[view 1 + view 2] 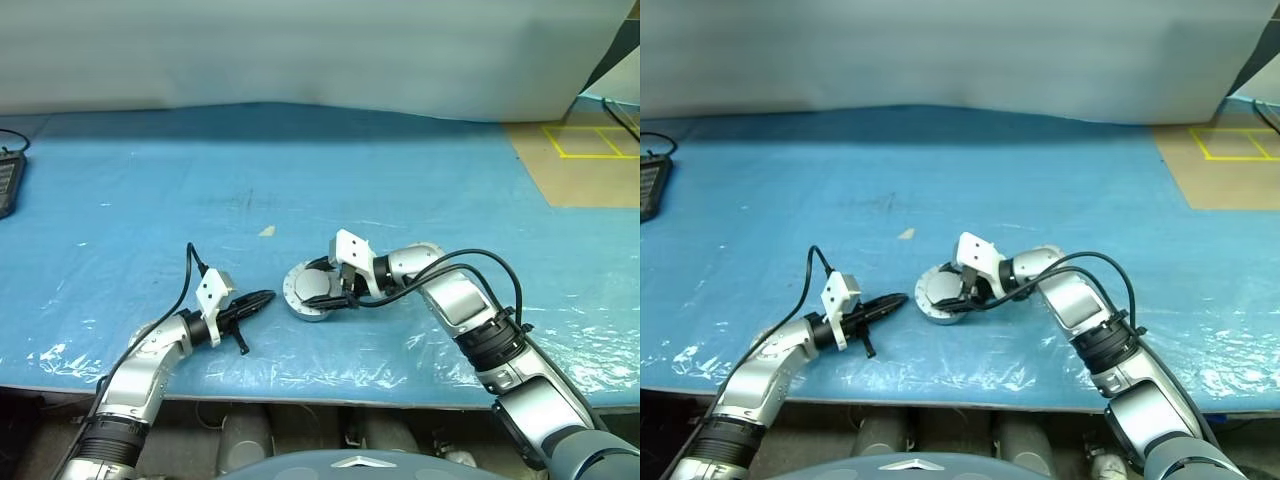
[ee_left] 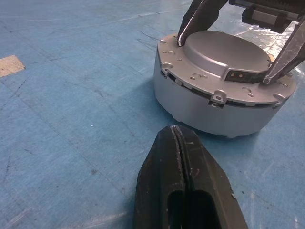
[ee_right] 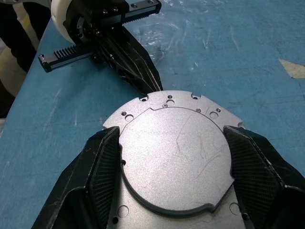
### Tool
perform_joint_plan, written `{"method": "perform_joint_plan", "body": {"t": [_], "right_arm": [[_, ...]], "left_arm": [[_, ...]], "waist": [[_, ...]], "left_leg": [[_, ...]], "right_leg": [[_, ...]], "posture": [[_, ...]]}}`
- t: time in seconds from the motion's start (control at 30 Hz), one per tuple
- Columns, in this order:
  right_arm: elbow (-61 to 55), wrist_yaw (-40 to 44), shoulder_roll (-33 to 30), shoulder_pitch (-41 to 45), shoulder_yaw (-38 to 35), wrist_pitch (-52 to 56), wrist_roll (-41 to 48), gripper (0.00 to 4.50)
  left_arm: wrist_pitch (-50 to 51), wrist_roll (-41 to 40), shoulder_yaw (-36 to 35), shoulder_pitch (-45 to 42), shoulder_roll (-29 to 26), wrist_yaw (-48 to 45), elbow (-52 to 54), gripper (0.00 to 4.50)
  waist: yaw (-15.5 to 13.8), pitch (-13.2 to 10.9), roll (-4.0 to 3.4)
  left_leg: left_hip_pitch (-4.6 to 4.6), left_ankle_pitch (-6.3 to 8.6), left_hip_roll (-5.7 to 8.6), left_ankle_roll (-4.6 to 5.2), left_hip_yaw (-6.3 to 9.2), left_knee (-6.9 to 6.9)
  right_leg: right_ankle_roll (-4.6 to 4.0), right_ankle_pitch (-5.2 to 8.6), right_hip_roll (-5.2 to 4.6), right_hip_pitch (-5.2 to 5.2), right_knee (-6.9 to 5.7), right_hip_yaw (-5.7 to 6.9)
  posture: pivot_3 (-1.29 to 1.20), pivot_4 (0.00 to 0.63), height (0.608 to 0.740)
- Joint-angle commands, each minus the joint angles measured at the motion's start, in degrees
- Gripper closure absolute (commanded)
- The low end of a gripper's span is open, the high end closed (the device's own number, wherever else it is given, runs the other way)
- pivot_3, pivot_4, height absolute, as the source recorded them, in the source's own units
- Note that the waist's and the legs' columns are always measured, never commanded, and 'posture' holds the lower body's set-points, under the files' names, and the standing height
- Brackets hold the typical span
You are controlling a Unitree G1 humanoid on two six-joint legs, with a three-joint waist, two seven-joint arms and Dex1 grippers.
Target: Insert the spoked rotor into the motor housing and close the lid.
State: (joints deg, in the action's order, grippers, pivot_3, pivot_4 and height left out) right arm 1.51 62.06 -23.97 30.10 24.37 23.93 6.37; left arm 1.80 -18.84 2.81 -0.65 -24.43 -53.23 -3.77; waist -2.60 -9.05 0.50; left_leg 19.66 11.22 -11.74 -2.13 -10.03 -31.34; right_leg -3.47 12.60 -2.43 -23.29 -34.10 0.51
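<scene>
One motor housing (image 1: 312, 292) stands on the blue table (image 1: 400, 190), low and slightly left of centre in the head views. It is a squat round drum of matte silvery-grey metal with a smooth side wall. The lid (image 2: 224, 55) sits on top of it, plain grey face up: a flat flange dotted with small screw holes and little ear-like tabs, ringing a raised smooth round boss with a fine scratch or two. A thin dark seam runs between lid and housing, so whether the lid is fully seated is hard to say.

The right gripper (image 3: 174, 164) reaches in from the housing's 3 o'clock, its two black fingers (image 3: 102, 162) spread wide, cross-hatched pads against opposite edges of the raised boss, clamped on the lid.

The left gripper (image 1: 258, 298) lies at the housing's 9 o'clock, near it but apart, its two black fingers pressed together into one blunt wedge, holding nothing.

The table's cover is a glossy, wrinkled blue film with one small tan scrap (image 1: 267, 231) at the housing's 11 o'clock.
</scene>
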Motion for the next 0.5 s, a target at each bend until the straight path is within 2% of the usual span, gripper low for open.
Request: {"method": "perform_joint_plan", "body": {"t": [0.03, 0.3, 0.5], "right_arm": [[1.4, -0.7, 0.2, -0.3, 1.9, 0.1, -1.9, 1.43], [4.1, -2.5, -0.4, -1.0, 4.7, -3.2, -6.1, 1.43], [6.2, -2.1, -0.7, -0.9, 4.7, -4.3, -6.3, 1.43]], "left_arm": [[-0.3, 0.1, -0.1, 0.2, 0.0, 0.3, 1.4, 4.50], [0.1, -0.6, -0.4, 0.3, 0.3, 0.7, 1.9, 4.50], [3.9, -6.4, -2.8, -1.8, 2.7, 1.9, 4.6, 4.50]], "waist": [[0.1, 0.0, 0.00], [0.2, 0.0, 0.02], [0.1, 0.0, 0.03]], "left_leg": [[0.00, 0.00, 0.00, 0.00, 0.00, 0.00], [-0.04, -0.01, 0.01, -0.02, -0.02, 0.00], [-0.43, -0.03, 0.05, -0.05, -0.01, -0.05]], "right_leg": [[0.00, 0.00, 0.00, 0.00, 0.00, 0.00], [-0.04, 0.04, 0.00, 0.05, -0.20, -0.07], [0.24, 0.24, -0.02, 0.12, -0.49, -0.15]], "posture": [[0.00, 0.150, 0.740], [0.00, 0.150, 0.740], [0.00, 0.150, 0.740]]}}
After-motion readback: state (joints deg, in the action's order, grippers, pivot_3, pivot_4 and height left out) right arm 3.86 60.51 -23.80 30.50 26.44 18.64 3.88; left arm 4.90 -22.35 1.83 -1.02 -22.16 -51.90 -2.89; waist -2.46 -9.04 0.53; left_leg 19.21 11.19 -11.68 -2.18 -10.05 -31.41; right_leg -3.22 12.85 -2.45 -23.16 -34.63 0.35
